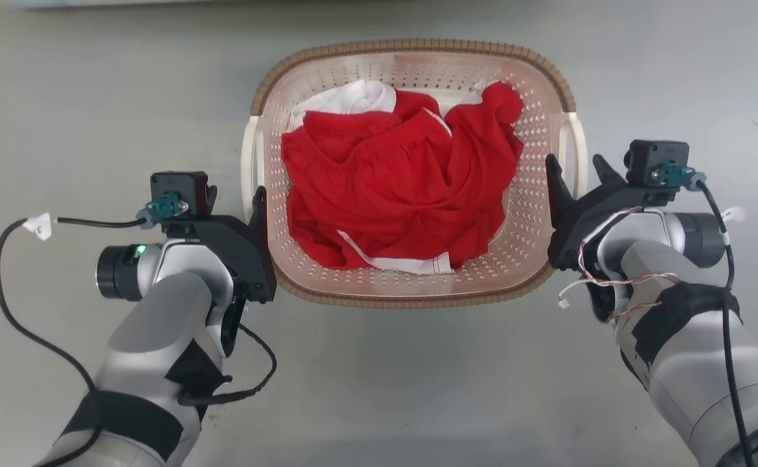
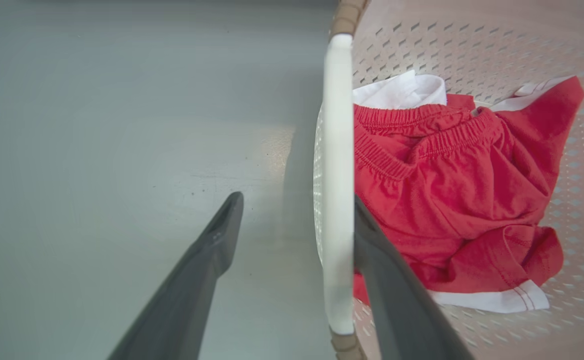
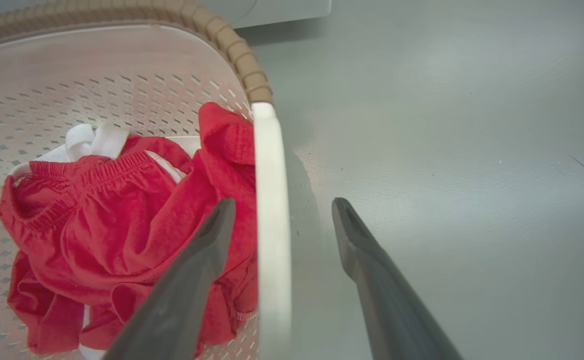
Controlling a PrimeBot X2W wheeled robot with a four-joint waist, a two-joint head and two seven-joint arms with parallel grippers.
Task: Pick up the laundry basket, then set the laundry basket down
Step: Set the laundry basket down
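We hold our left fingers (image 2: pixel 204 260) and right fingers (image 3: pixel 209 250) spread open astride the white handles (image 1: pixel 248 162) of the laundry basket (image 1: pixel 417 47), seemingly not yet squeezing; red clothes (image 1: pixel 398 188) lie inside.

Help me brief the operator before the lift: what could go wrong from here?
Both the left gripper and right gripper stand open astride the handles of the laundry basket; lifting before they close could leave it behind or tip it.
The right gripper's inner finger sits by the red clothes, so closing might pinch fabric.
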